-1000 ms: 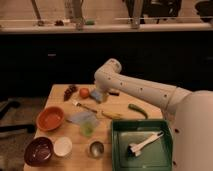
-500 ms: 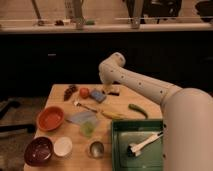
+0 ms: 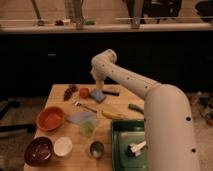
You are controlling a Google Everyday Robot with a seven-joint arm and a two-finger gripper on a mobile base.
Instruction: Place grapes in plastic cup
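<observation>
The grapes (image 3: pixel 70 91), a small dark purple bunch, lie at the table's back left, next to an orange-red tomato (image 3: pixel 84 92). The plastic cup (image 3: pixel 87 129), pale yellow-green and translucent, stands upright near the table's middle front. My gripper (image 3: pixel 99 84) hangs from the bent white arm over the back of the table, just above a blue sponge (image 3: pixel 98 95). It is right of the grapes and the tomato. It is open and nothing shows in it.
An orange bowl (image 3: pixel 51 118), a dark bowl (image 3: pixel 38 150), a white bowl (image 3: pixel 63 146) and a metal cup (image 3: pixel 96 148) stand at the front left. A green tray (image 3: pixel 120 150) sits front right. A banana (image 3: pixel 112 115), a green vegetable (image 3: pixel 136 107) and a cloth (image 3: pixel 81 117) lie mid-table.
The arm's elbow has risen and the gripper has moved level over the back of the table. Nothing on the table has moved.
</observation>
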